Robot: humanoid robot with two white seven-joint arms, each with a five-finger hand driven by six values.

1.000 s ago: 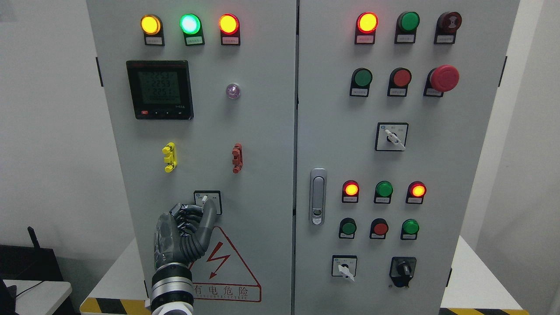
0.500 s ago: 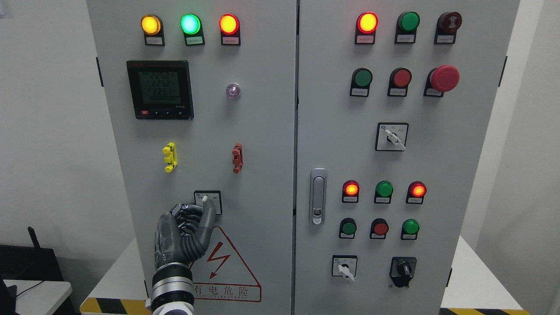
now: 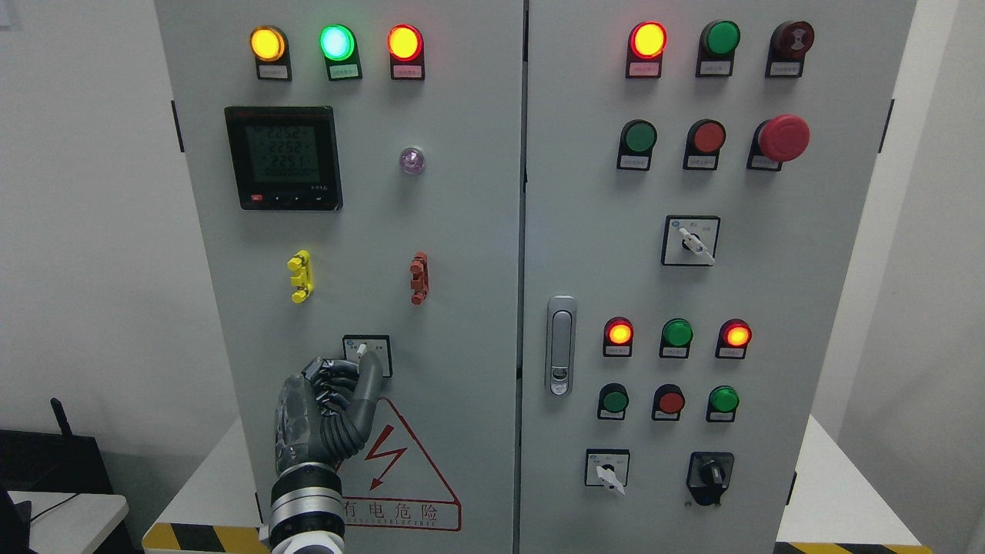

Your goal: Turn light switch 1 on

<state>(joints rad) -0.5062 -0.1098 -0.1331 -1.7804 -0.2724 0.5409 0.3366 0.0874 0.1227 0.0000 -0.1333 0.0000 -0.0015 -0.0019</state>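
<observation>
My left robot hand: my dark grey, jointed left robot hand (image 3: 327, 408) comes up from the bottom edge, left of the middle, and lies against the lower part of the left door of the pale grey metal control cabinet (image 3: 462, 231).
Fingers: my fingers (image 3: 335, 375) are curled in towards the palm, with one longer digit stretched up beside them; its tip meets the small white lever of the square black-framed rotary switch (image 3: 367, 354).
Grip: clenched around the lever from below and from its left; I cannot tell how firmly the lever is pinched, since my own fingers hide the contact.
Switch position: low on the left door, below and between the yellow plastic clip (image 3: 299, 276) and the red plastic clip (image 3: 418, 278), and just above the red triangular electric warning sticker (image 3: 396, 469).
Lever: tilted slightly, top end leaning right.
Wrist: my silver ribbed wrist cuff (image 3: 305, 504) overlaps the lower left corner of the warning sticker.
Above: black digital meter with a green-lit screen (image 3: 283, 158), and over it a row of lit round lamps, yellow (image 3: 267, 44), green (image 3: 337, 42) and red (image 3: 404, 42).
My right arm: not visible.
</observation>
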